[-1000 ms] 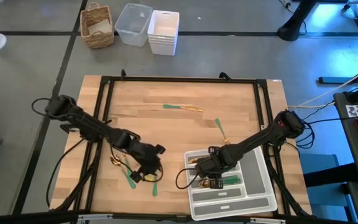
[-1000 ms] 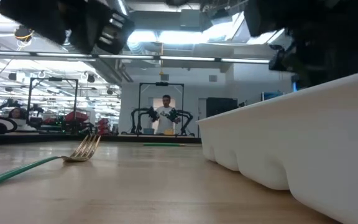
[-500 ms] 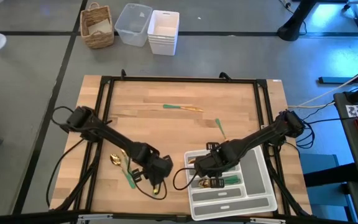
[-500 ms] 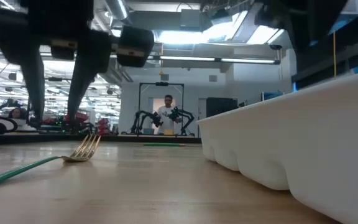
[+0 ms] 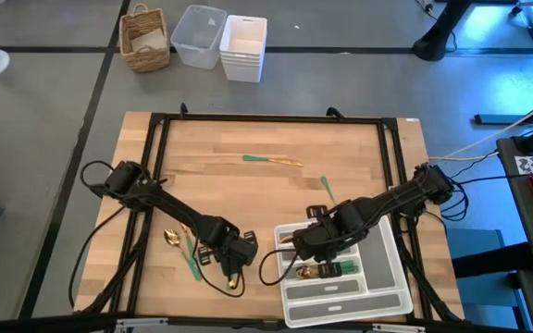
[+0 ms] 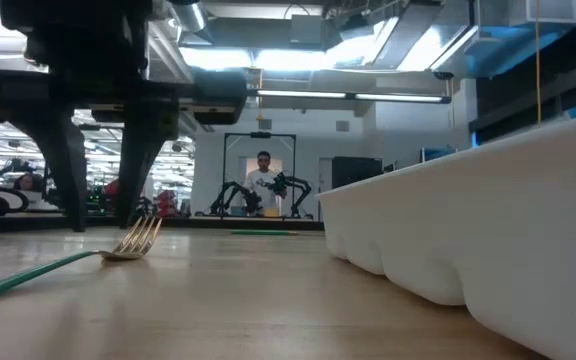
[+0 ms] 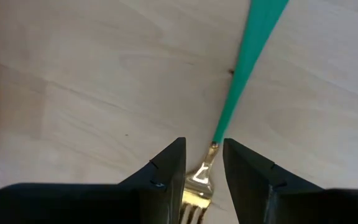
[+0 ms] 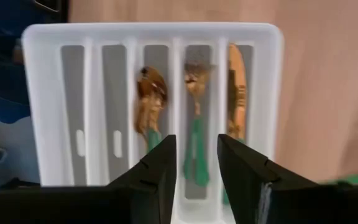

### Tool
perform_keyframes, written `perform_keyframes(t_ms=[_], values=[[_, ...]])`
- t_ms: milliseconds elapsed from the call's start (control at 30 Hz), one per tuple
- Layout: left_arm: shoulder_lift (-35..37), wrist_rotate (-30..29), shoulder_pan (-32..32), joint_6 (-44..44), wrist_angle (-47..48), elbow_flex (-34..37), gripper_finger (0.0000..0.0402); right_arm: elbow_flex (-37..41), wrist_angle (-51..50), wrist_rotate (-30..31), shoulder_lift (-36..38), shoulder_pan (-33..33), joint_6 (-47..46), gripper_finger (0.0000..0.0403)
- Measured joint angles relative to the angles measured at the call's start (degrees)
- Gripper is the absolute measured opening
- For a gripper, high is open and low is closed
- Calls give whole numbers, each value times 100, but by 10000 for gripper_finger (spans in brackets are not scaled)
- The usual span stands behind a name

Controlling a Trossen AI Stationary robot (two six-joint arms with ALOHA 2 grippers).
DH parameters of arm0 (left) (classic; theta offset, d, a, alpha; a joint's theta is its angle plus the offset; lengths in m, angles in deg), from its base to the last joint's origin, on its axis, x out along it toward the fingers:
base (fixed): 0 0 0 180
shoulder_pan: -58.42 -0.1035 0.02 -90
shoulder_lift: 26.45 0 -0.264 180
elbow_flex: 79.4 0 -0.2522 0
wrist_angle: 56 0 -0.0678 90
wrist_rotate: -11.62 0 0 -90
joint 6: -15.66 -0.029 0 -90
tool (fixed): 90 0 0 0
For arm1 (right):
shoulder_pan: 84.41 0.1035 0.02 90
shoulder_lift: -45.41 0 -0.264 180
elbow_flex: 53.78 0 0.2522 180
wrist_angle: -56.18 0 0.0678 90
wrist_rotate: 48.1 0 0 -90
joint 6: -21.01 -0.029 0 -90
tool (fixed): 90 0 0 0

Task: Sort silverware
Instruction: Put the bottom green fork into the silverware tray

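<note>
- Left gripper [image 7: 202,163]: down at the table's near edge, left of the tray. In the left wrist view its two fingers stand slightly apart, one on each side of the neck of a fork [image 7: 199,180] lying flat on the wood — gold head between the fingers, green handle running away from them. Whether the pads touch the metal cannot be told. In the low view the dark fingers reach down to the tabletop beside the fork [image 6: 128,242].
- Right gripper [image 8: 196,163]: above the white tray [image 5: 391,268] at the table's near right, fingers parted with nothing between them.
- Tray contents, right wrist view: three neighbouring slots each hold gold-headed, green-handled pieces — a spoon [image 8: 150,99], a second piece [image 8: 196,112] whose head is too blurred to name, and a knife [image 8: 236,78].
- Loose silverware, high view: one piece [image 5: 271,161] lies mid-table towards the far side; another [image 5: 328,188] lies just beyond the right arm; a small cluster [image 5: 185,250] lies beside the left arm, well apart from the tray.
- Background, low view: a person [image 6: 263,190] stands far behind the table.
</note>
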Motion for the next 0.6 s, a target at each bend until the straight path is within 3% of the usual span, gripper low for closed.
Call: perform_keyframes(t_ms=[367,600], values=[[-304,-13,-56,-129,56,-1,100,-753,-962,671,41,2,2,120],[-465,7,-56,-128,110,-23,52,-776,-993,810,357,2,-5,120]])
